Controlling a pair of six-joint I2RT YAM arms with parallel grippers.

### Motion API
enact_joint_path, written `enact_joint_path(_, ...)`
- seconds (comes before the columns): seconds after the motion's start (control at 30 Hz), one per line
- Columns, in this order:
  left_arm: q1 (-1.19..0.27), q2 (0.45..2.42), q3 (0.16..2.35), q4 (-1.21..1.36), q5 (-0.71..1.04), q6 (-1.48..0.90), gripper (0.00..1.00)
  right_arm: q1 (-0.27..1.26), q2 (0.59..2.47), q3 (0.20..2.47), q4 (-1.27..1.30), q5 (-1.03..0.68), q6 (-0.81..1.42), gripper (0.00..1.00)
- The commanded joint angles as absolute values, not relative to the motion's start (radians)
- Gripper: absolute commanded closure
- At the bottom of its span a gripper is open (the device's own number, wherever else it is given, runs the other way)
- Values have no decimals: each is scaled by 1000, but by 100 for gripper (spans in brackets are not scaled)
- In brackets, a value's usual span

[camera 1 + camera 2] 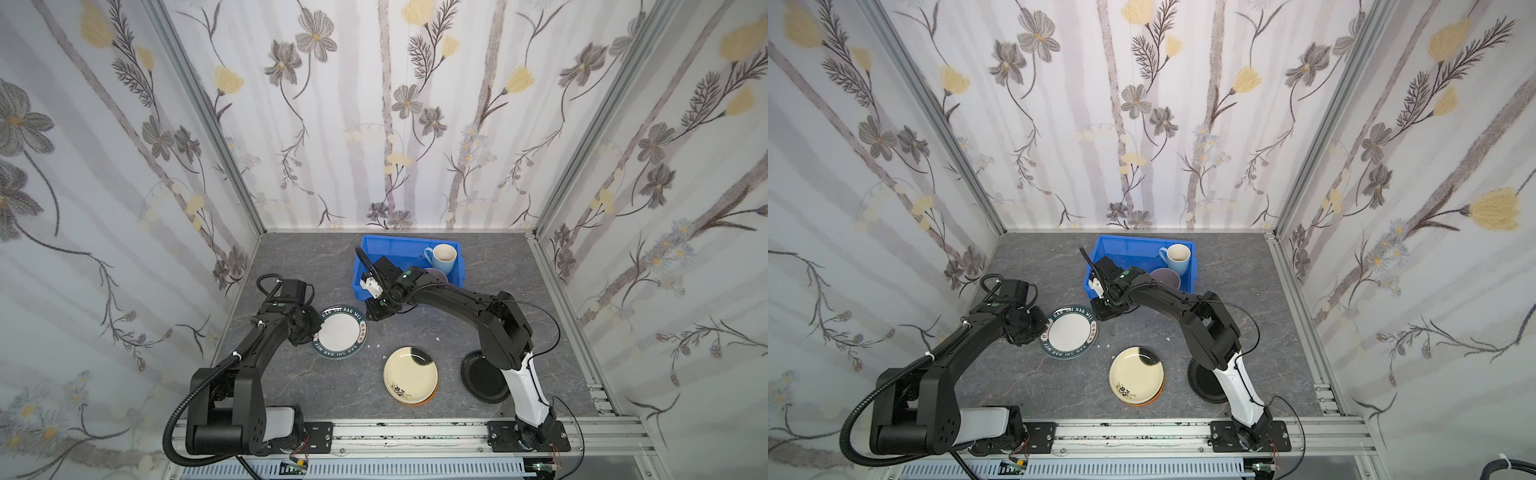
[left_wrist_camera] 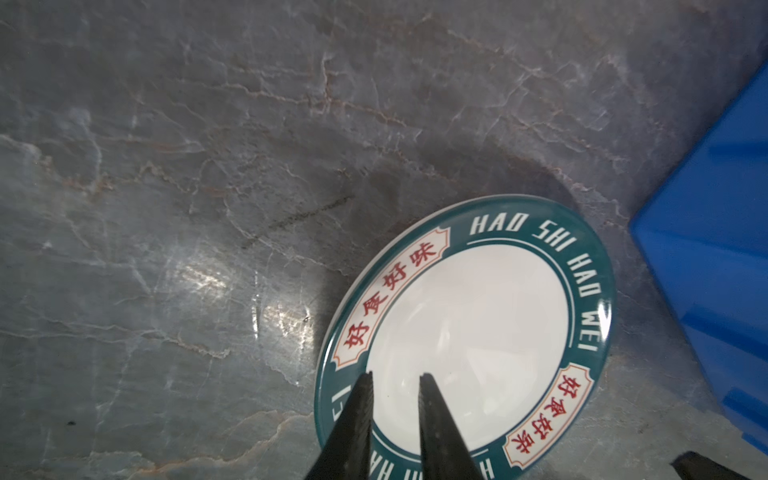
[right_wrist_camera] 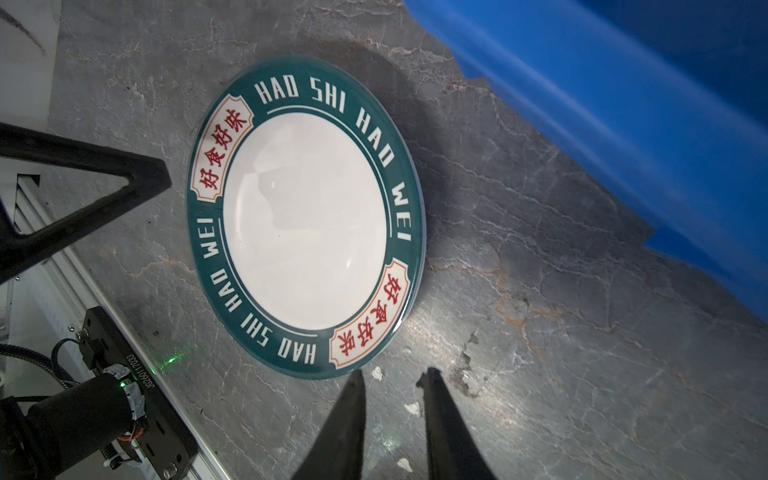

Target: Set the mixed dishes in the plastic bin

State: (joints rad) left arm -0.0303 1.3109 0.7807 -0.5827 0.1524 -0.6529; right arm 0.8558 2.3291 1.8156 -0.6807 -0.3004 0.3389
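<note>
Flowered wallpaper [image 1: 374,124] lines three sides of the cell, and the work surface is a grey marbled tabletop [image 1: 316,386]. A blue bin [image 1: 395,241] stands at upper centre in both top views. It holds a light blue mug [image 1: 442,257] in its far right corner and a lilac bowl [image 1: 1167,277] just in front of that. Four plates lie outside it.

Step in hand, by my judgement: pickup of the lettered plate [image 1: 340,331]. It lies on the tabletop at centre left, near the bin's front left corner but apart from it.
- The left gripper [image 2: 395,376] sits at the plate's left edge, jaws a narrow gap apart with nothing between them. Whether a finger touches the rim I cannot tell.
- The right gripper [image 3: 392,373] hangs just beside the plate's upper right edge, jaws likewise narrowly parted and empty.

A cream plate [image 1: 409,374] lies at lower centre, stacked on an orange plate [image 1: 430,397]. A black plate [image 1: 482,382] lies at lower right, partly under the right arm.

The next move probably calls for working a finger under the thin rim. The plate then has to be lifted over the bin wall and set down clear of mug and bowl.

Writing: the dark green rim reads "HAO SHI HAO WEI" twice in white. Two cream panels carry red Chinese characters. No other label is legible with confidence.
</note>
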Motion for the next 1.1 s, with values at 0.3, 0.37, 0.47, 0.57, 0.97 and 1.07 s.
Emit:
enact_joint_path(0.3,27,1348,754,-592,158,-609,78,855,2395,1902,-703,-314,345,76)
enact_joint_path(0.37,29,1360,756,-586,161,-606,78,855,2400,1903,-707,-314,346,76)
enact_joint_path(0.47,29,1382,753,-571,167,-606,79,856,2404,1903,-713,-315,344,76)
enact_joint_path(0.57,29,1405,753,-560,178,-609,81,855,2405,1904,-715,-309,342,76)
enact_joint_path(0.97,29,1463,772,-555,196,-600,86,852,2441,1934,-723,-308,345,78)
enact_joint_path(1.07,29,1466,779,-558,196,-595,86,853,2448,1942,-723,-312,345,78)
